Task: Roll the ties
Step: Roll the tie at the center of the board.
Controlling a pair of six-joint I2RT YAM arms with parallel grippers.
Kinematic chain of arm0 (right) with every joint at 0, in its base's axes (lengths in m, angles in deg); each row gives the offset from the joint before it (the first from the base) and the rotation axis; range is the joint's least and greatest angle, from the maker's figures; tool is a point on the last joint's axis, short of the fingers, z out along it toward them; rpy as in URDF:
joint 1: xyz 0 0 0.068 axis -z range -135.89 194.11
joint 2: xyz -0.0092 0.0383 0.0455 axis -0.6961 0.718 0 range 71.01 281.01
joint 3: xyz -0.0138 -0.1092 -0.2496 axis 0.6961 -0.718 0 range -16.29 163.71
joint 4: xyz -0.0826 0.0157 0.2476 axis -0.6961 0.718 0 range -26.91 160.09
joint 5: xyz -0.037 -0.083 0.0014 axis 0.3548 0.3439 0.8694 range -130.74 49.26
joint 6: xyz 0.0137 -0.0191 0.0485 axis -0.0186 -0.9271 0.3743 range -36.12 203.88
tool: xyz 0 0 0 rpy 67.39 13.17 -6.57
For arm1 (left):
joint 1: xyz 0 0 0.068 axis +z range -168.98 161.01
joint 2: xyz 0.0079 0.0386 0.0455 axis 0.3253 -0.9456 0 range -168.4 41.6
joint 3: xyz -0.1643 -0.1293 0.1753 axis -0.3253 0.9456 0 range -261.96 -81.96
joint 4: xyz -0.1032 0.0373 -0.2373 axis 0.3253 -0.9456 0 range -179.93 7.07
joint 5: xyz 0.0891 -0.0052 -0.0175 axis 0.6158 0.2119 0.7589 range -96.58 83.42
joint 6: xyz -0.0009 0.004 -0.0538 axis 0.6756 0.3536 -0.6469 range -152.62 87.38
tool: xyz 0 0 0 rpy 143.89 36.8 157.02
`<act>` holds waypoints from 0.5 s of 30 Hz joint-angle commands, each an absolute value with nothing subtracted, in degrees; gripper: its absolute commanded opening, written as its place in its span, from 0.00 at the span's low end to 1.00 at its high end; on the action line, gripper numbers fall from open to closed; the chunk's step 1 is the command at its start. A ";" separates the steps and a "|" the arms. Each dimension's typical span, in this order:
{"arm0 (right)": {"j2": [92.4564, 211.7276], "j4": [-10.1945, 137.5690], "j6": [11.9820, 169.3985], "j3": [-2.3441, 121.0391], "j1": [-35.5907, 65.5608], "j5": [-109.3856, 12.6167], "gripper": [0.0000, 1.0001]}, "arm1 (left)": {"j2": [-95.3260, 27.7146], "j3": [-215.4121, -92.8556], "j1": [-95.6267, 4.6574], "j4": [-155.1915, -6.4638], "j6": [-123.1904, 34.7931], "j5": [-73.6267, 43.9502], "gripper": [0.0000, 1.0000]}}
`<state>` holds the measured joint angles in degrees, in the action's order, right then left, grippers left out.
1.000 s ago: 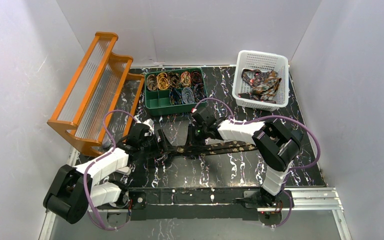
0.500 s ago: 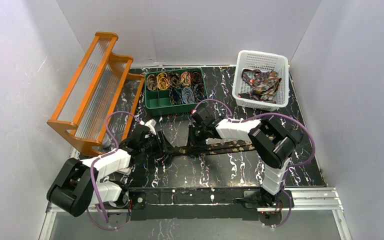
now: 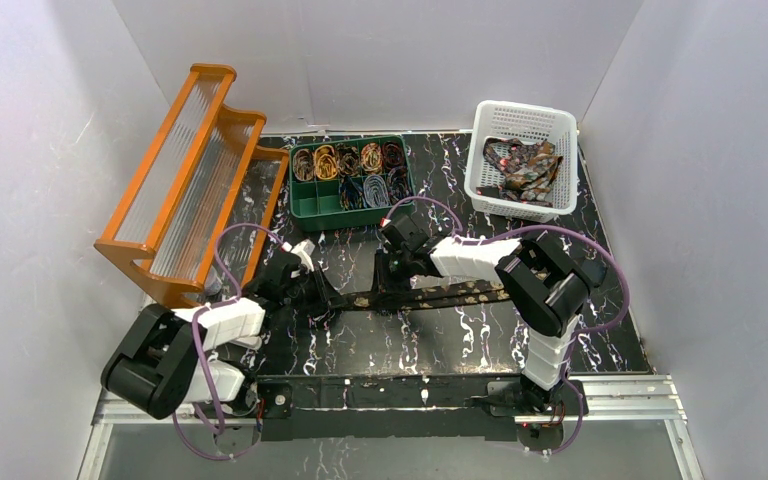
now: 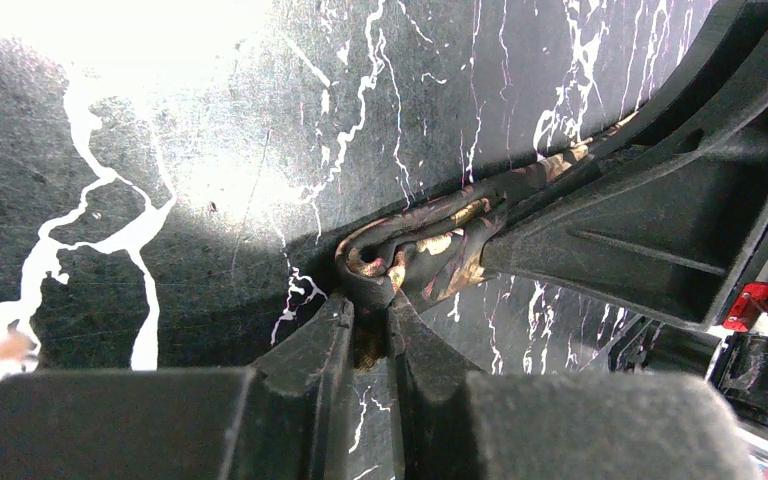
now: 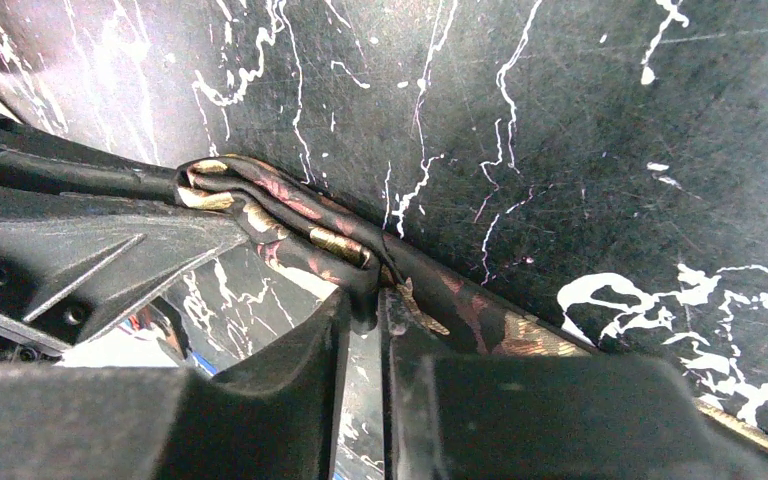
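On the black marbled surface (image 3: pixel 430 340): a fresh pinch.
Newly narrowed left end effector (image 4: pixel 370 335) joins right end effector (image 5: pixel 365 305) clamping the dark gold-patterned fabric necktie (image 4: pixel 430 240); rolling can start.

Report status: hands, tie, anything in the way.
Left hand pinches folded end of dark brown gold-patterned fabric necktie. Right hand pinches it alongside. Hands crowded together.

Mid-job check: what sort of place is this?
Probably a lab test cell for the robot: plain white walls box in a marbled table, with a green tray of rolled ties and a white basket of loose ties.
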<state>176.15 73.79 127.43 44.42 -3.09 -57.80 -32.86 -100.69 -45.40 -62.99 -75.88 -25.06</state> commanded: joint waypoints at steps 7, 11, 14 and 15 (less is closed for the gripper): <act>166.43 73.60 124.84 46.67 -2.73 -55.98 0.62 | -23.27 -101.63 -45.53 -79.87 -71.81 -17.32 0.47; 160.07 73.53 120.93 48.09 -2.71 -51.29 0.75 | -17.47 -101.48 -45.53 -82.47 -74.46 -14.09 0.66; 157.19 76.15 117.09 51.32 -2.73 -47.39 0.85 | -15.00 -102.50 -45.53 -84.71 -74.86 -14.04 0.71; 156.08 76.18 115.44 51.46 -2.73 -46.43 0.87 | -14.08 -102.38 -45.53 -85.38 -75.15 -14.05 0.72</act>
<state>160.81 75.21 122.16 47.09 -3.09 -52.36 -17.42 -101.19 -45.57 -79.14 -74.42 -16.73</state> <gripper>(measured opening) 0.839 0.705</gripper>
